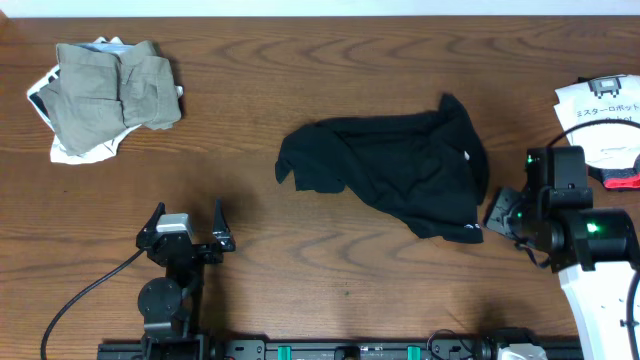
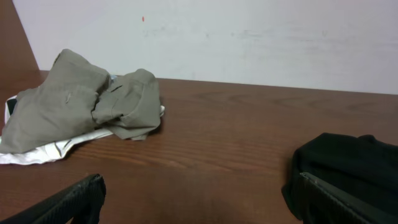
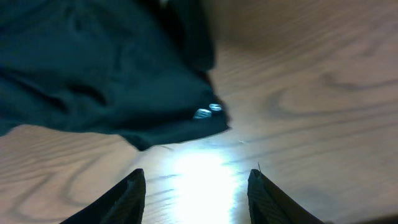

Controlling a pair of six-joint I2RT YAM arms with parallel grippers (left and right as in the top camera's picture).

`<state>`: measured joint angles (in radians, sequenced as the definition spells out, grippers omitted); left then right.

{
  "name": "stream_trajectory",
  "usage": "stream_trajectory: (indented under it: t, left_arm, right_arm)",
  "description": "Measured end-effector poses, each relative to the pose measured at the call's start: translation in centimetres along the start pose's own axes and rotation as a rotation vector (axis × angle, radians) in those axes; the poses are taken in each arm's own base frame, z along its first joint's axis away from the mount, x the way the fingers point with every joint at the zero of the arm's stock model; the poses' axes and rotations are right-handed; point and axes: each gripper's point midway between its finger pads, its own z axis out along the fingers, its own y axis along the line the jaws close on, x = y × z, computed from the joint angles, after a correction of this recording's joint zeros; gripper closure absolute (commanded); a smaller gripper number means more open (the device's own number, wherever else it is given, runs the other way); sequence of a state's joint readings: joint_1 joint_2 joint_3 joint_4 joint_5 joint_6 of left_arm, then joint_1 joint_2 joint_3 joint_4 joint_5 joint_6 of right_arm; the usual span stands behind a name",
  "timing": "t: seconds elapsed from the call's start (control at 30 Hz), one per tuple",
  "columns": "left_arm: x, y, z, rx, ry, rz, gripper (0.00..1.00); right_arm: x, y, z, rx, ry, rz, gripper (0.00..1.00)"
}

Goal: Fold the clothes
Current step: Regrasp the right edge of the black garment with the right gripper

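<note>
Overhead: black shirt lies crumpled right of centre

The black shirt sits bunched and creased on the wooden table, unfolded, with one edge trailing left and a small white mark near its right side. At the far left corner a khaki-grey garment is heaped on top of a white printed one, well apart from the shirt. A white printed garment and a red object lie at the right edge. The right gripper hovers just beside the shirt's lower right hem, fingers apart over bare wood, holding nothing. The left gripper stands spread wide and empty, near the front edge, left of the shirt.
</note>
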<state>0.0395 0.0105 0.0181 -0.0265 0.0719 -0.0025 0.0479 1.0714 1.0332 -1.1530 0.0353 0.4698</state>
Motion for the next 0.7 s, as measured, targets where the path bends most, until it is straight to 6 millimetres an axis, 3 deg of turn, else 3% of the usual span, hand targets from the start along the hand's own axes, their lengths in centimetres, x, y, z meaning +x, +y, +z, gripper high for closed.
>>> stream_trajectory:
  t: [0.2,0.43,0.7]
  left_arm:
    - [0.0,0.0,0.0,0.0,0.0,0.0,0.02]
    - [0.0,0.0,0.0,0.0,0.0,0.0,0.02]
    - [0.0,0.0,0.0,0.0,0.0,0.0,0.02]
  right_arm:
    - [0.7,1.6,2.5,-0.046,0.127,-0.003,0.48]
    - [2.3,3.6,5.3,-0.09,0.29,-0.01,0.38]
    - [3.5,4.4,6.5,-0.089,0.377,0.035,0.11]
